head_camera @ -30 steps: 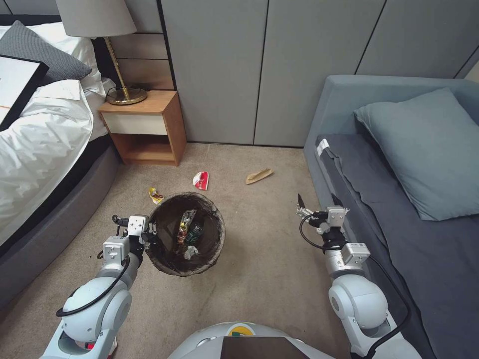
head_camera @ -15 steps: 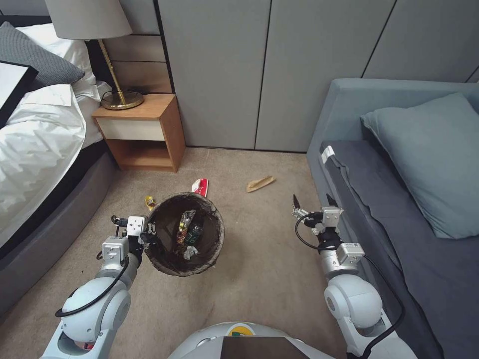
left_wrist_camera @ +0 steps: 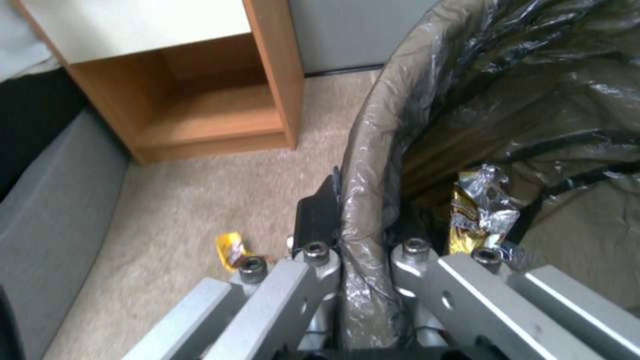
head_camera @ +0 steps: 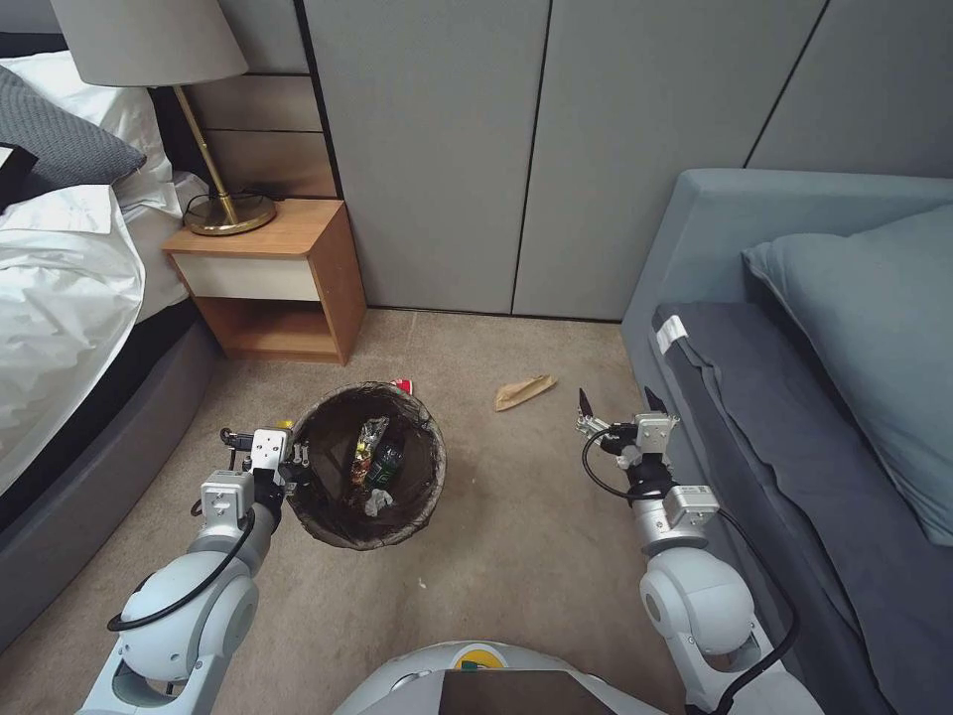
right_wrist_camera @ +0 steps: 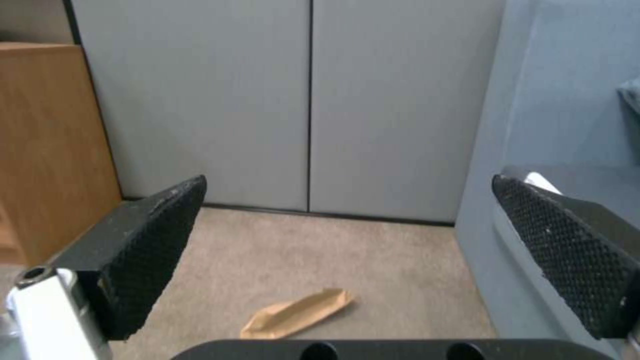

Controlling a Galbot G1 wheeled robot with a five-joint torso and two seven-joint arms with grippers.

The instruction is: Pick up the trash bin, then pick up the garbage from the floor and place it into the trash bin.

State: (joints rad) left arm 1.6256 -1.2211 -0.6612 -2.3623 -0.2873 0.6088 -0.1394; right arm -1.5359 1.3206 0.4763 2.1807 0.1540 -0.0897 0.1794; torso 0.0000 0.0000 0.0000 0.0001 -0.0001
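Closer now: robot has rolled fwd, so nightstand (head_camera: 266, 278) and sofa (head_camera: 794, 417) loom larger. Left gripper (head_camera: 296, 467) is clamped on the bag-lined rim of the trash bin (head_camera: 369, 465), held off the carpet w/ wrappers and a bottle inside (handy for drops). Right gripper (head_camera: 613, 405) hangs w/ jaws wide apart, aimed at tan paper scrap (head_camera: 523, 391). Yellow wrapper (left_wrist_camera: 230, 247) lies beside the bin.

A bedroom: a bed (head_camera: 60, 298) with white linen, a wooden nightstand (head_camera: 268, 283) bearing a lamp (head_camera: 149, 45), carpet, and a grey-blue daybed (head_camera: 794, 397).
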